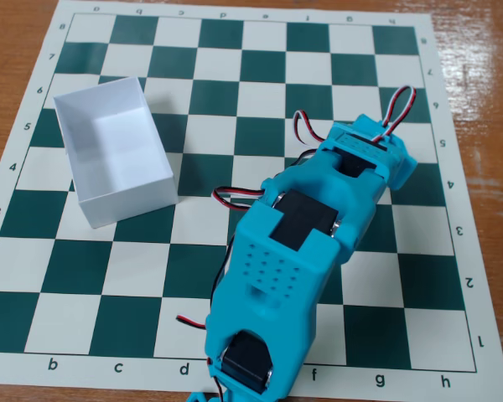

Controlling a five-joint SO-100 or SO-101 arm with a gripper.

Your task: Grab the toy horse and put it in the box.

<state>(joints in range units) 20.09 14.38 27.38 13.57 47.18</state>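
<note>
1 turquoise arm point(302, 251) stretches over the chessboard point(235, 67) on the counter point(17, 33). Its end effector is hidden, state unclear. No toy horse is visible. White box point(113, 151) sits left, empty.

white box point(117, 159), turquoise arm point(310, 243), green-white chessboard point(260, 67).

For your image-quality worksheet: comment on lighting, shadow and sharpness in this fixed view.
Fixed view: even, soft light; the box throws a faint shadow to its right; the wooden table shows mild sheen; the chessboard is sharp; the arm hides its hand and any horse.
</note>
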